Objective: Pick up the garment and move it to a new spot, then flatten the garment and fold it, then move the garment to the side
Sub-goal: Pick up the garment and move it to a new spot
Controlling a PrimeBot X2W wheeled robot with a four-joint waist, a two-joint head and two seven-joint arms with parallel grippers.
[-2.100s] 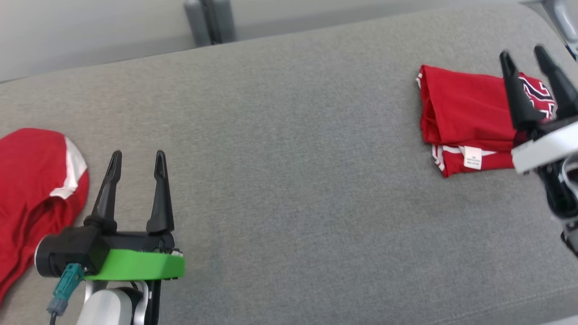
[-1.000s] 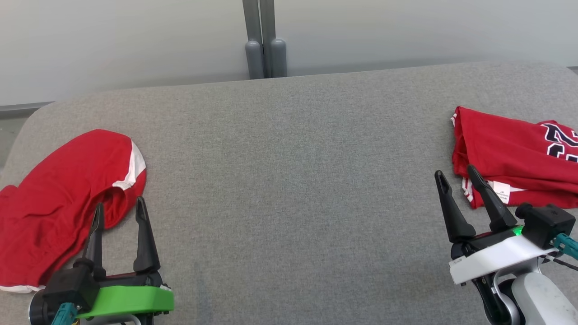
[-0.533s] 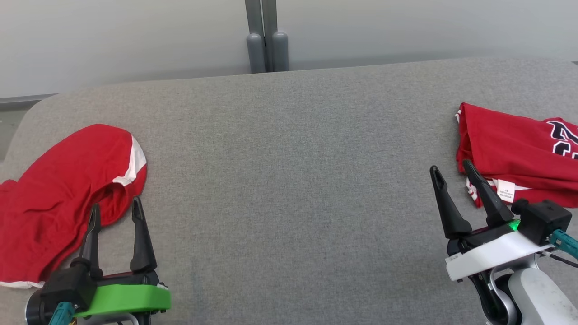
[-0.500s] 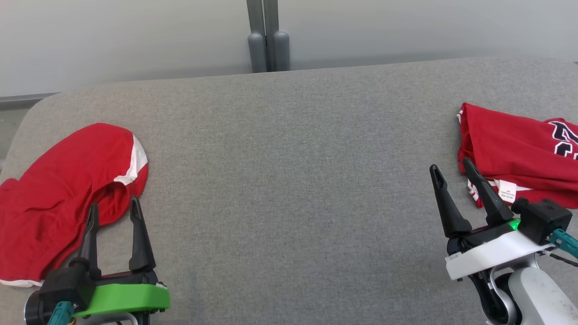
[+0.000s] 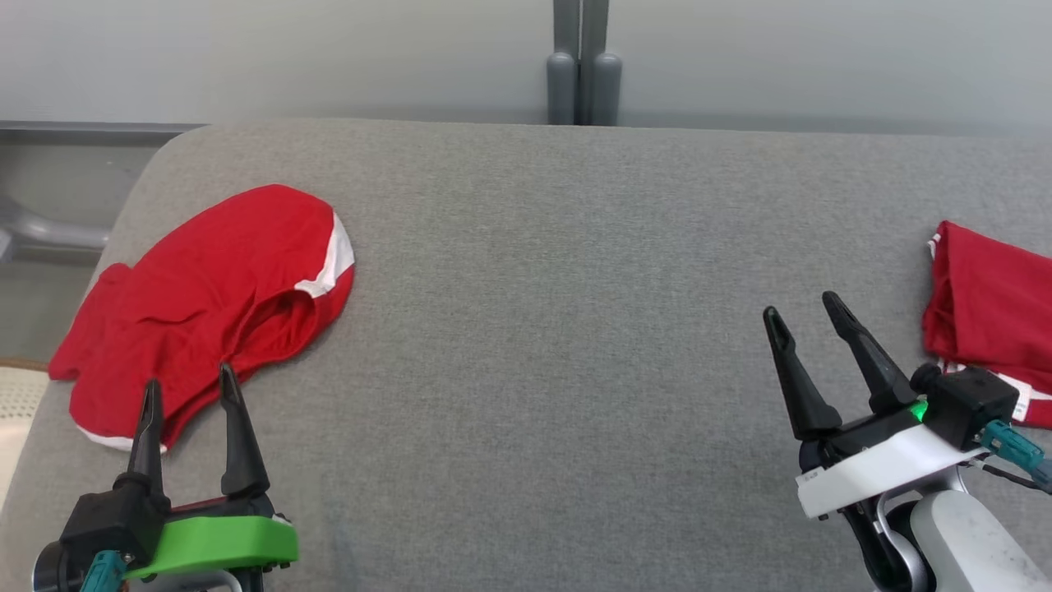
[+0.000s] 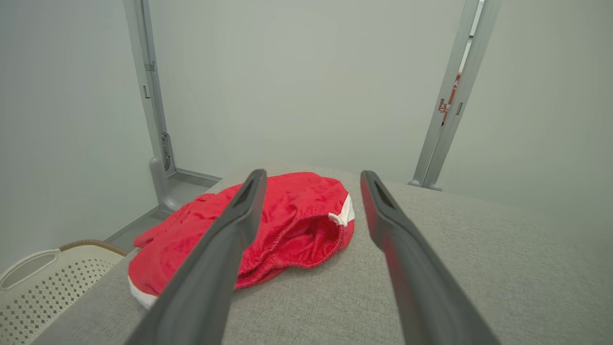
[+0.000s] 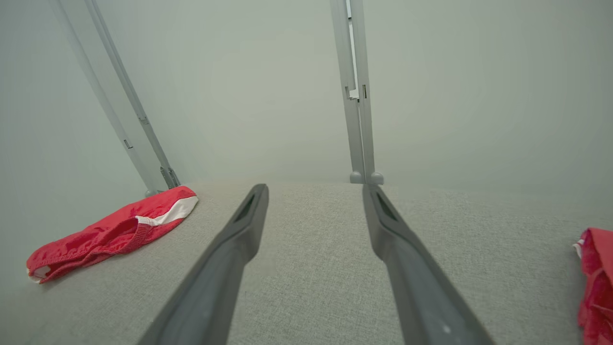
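Note:
A crumpled red garment (image 5: 205, 304) with white trim lies on the left part of the grey padded surface (image 5: 534, 288). My left gripper (image 5: 188, 378) is open and empty, its fingertips just short of the garment's near edge. In the left wrist view the garment (image 6: 287, 220) lies ahead between the spread fingers of the left gripper (image 6: 312, 173). My right gripper (image 5: 800, 304) is open and empty at the lower right, over bare surface. The right wrist view shows the right gripper (image 7: 314, 187) with the garment (image 7: 110, 230) far to its left.
A folded red garment (image 5: 994, 312) lies at the right edge, close beside the right gripper; it is also at the right wrist view's edge (image 7: 596, 278). A pale perforated basket (image 6: 43, 282) stands off the surface's left end. A grey post (image 5: 583, 74) and wall run behind.
The head view has swung to the left, so everything sits further right in the picture and the folded garment is partly cut off. Both grippers stay open and empty.

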